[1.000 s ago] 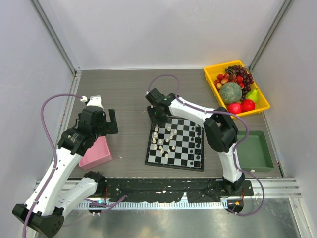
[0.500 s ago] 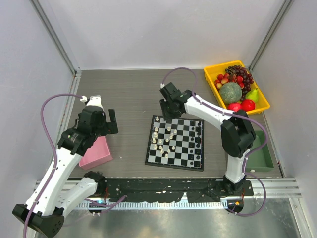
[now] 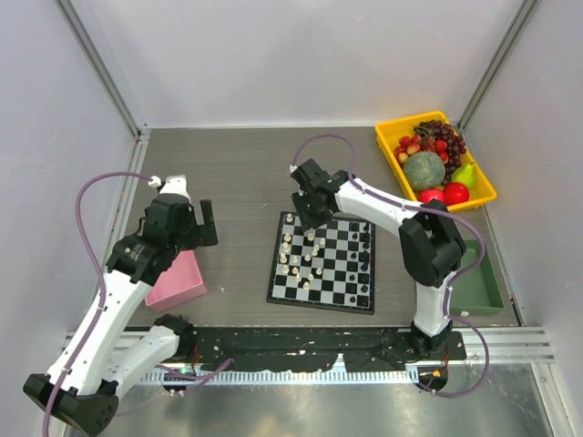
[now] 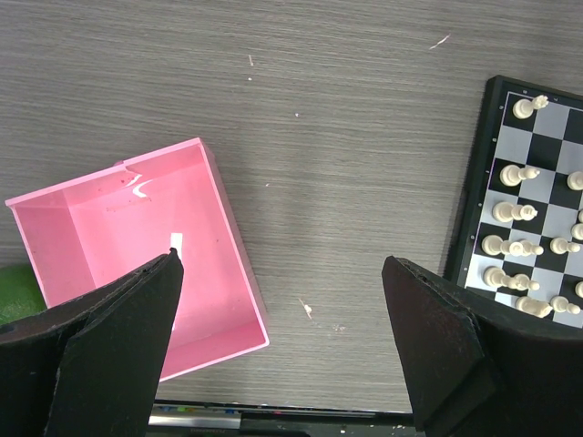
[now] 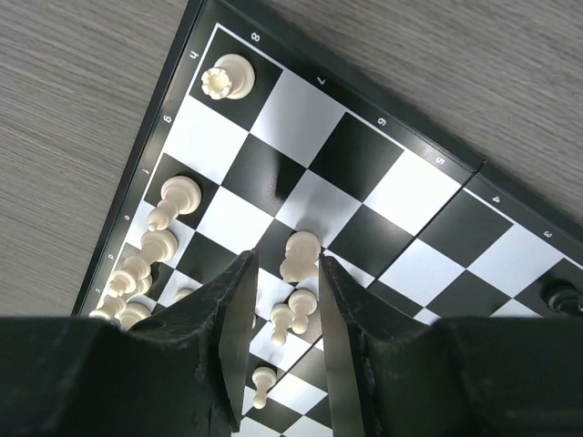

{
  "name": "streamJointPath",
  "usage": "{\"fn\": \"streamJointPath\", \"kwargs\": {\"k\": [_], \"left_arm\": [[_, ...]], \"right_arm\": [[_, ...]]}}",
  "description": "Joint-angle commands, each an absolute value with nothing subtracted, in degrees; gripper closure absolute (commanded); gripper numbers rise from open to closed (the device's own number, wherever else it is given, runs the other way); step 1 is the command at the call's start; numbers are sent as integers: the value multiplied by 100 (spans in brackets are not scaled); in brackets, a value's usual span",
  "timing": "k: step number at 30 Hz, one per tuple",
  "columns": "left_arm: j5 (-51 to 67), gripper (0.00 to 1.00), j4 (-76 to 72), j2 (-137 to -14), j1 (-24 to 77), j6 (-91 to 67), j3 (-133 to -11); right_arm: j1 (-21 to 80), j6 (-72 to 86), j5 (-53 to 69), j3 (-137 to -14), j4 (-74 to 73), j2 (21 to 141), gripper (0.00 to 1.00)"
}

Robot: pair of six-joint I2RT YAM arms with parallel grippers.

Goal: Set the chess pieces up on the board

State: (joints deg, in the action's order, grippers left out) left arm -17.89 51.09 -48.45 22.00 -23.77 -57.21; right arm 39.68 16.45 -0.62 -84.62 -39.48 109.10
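Note:
The checkered board (image 3: 347, 273) lies in the middle of the table. Several white chess pieces (image 3: 299, 256) stand on its left half and a few black ones (image 3: 364, 260) on its right. My right gripper (image 3: 310, 217) hangs over the board's far left part. In the right wrist view (image 5: 285, 259) its fingers are slightly apart, on either side of a white knight (image 5: 301, 255) standing on the board (image 5: 414, 196). A white rook (image 5: 228, 79) stands on the corner square. My left gripper (image 4: 281, 262) is wide open and empty, above bare table between the pink box (image 4: 137, 255) and the board (image 4: 556, 191).
A yellow tray (image 3: 483, 196) of fruit stands at the back right. A green tray (image 3: 469, 278) lies right of the board. The empty pink box (image 3: 178, 282) lies left of the board, under my left arm. Side walls close in the table.
My right gripper left the board's far left corner, lifted back beyond its far edge, then came down over the board again around a white knight. My left arm has not moved.

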Motion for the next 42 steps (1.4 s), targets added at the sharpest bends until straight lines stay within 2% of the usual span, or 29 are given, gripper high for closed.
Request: {"fn": "streamJointPath", "kwargs": {"k": [1, 20, 26, 28, 42], "left_arm": [[-1749, 1, 5010, -4878, 2162, -2356, -5836], [-1696, 0, 5001, -4931, 2162, -2364, -5880], [-1687, 1, 4992, -4966, 2162, -2364, -5880], [-1679, 0, 4983, -4966, 2162, -2355, -5888], [-1705, 0, 5027, -4957, 2162, -2338, -5889]], "right_arm": [[3982, 1503, 167, -8561, -3937, 10934, 61], [4008, 1275, 18, -8684, -4298, 11153, 71], [4008, 1309, 18, -8771, -4298, 11136, 88], [4017, 1336, 44, -8876, -4298, 11136, 91], [4104, 1555, 132, -9791, -4324, 11654, 91]]}}
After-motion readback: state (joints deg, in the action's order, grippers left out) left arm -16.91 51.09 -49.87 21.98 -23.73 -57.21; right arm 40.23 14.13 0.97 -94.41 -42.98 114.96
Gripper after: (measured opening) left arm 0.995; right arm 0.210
